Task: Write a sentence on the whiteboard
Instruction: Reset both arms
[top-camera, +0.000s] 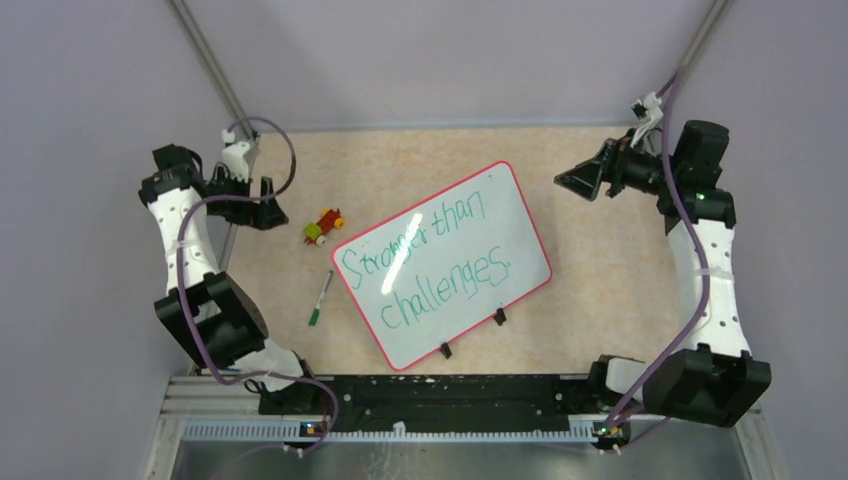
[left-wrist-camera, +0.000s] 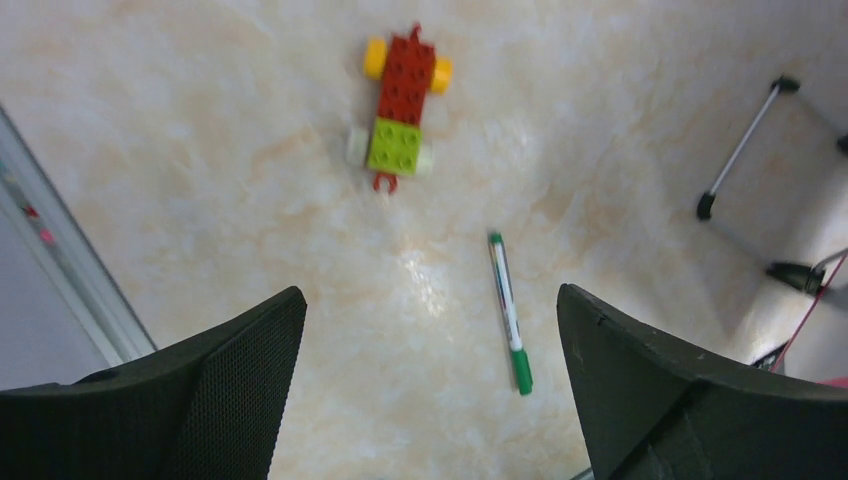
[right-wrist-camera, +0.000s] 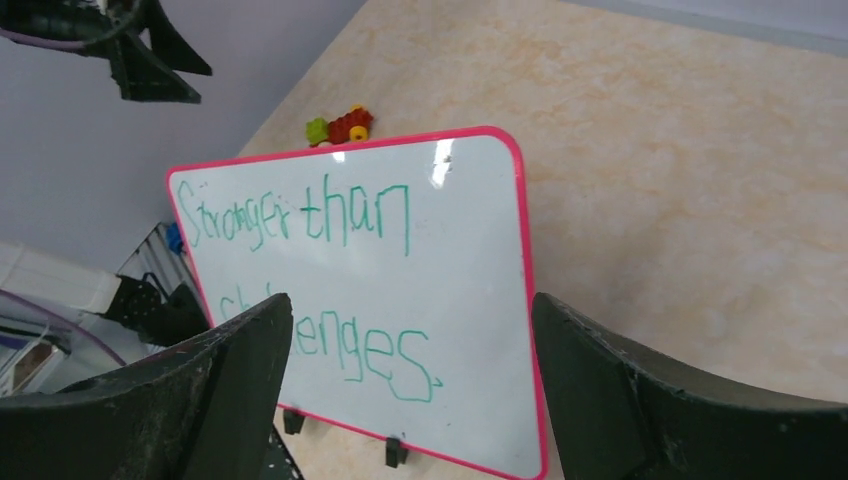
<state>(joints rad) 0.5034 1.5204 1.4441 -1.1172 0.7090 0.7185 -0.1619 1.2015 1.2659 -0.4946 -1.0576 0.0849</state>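
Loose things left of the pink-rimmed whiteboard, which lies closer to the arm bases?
The thin green-capped white marker; the red and lime brick toy lies farther back.

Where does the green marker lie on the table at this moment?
In the top view, the green marker lies on the table left of the whiteboard, apart from it, on the near side of the small brick toy.

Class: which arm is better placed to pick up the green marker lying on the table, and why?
Left, probably. The marker lies left of the whiteboard, and the left gripper, open, looks down on it; the right gripper hangs beyond the board's other side.
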